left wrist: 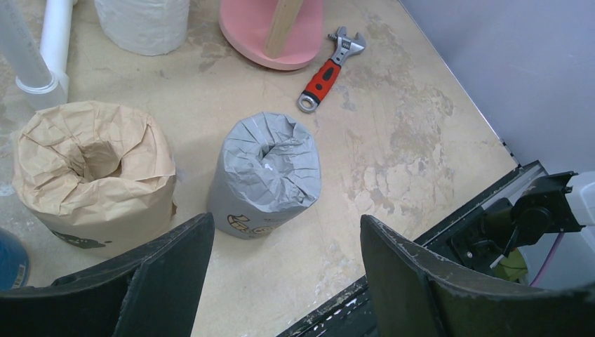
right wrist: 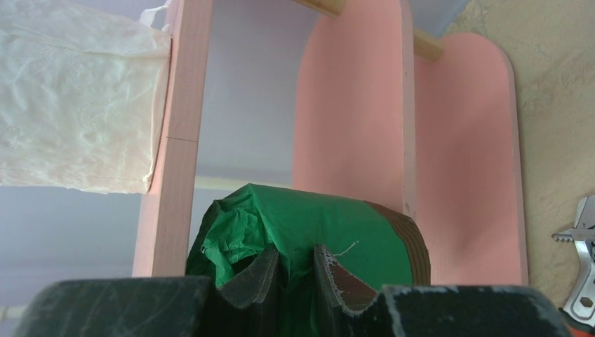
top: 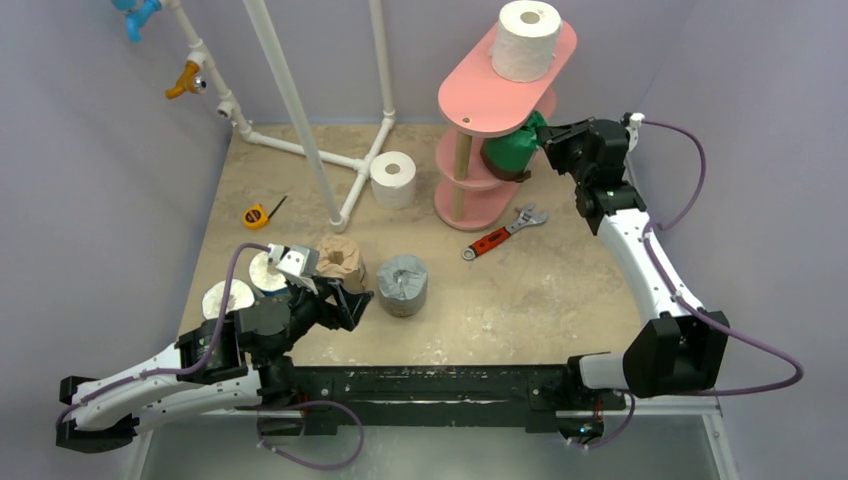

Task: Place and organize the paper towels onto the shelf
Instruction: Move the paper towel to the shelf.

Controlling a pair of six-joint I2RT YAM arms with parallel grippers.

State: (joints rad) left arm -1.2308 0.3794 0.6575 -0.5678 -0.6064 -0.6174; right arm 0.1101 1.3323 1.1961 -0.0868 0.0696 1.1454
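The pink shelf (top: 478, 105) stands at the back right with a white roll (top: 526, 40) on its top board. My right gripper (top: 548, 143) is shut on the green-wrapped roll (top: 512, 148) and holds it at the edge of the middle board. In the right wrist view the gripper (right wrist: 296, 263) pinches the green roll's (right wrist: 337, 225) wall at its hollow end, between the shelf's boards (right wrist: 351, 105). My left gripper (top: 345, 300) is open and empty, well above the table. In the left wrist view it (left wrist: 286, 223) sits just short of the grey roll (left wrist: 266, 175), with the tan roll (left wrist: 95, 172) to the left.
A white roll (top: 393, 180) stands by the white pipe frame (top: 300, 110). A white roll (top: 228, 298) and a blue-wrapped roll (top: 266, 272) stand at the front left, partly hidden by my left arm. A red-handled wrench (top: 503, 233) and a yellow tape measure (top: 256, 215) lie on the table.
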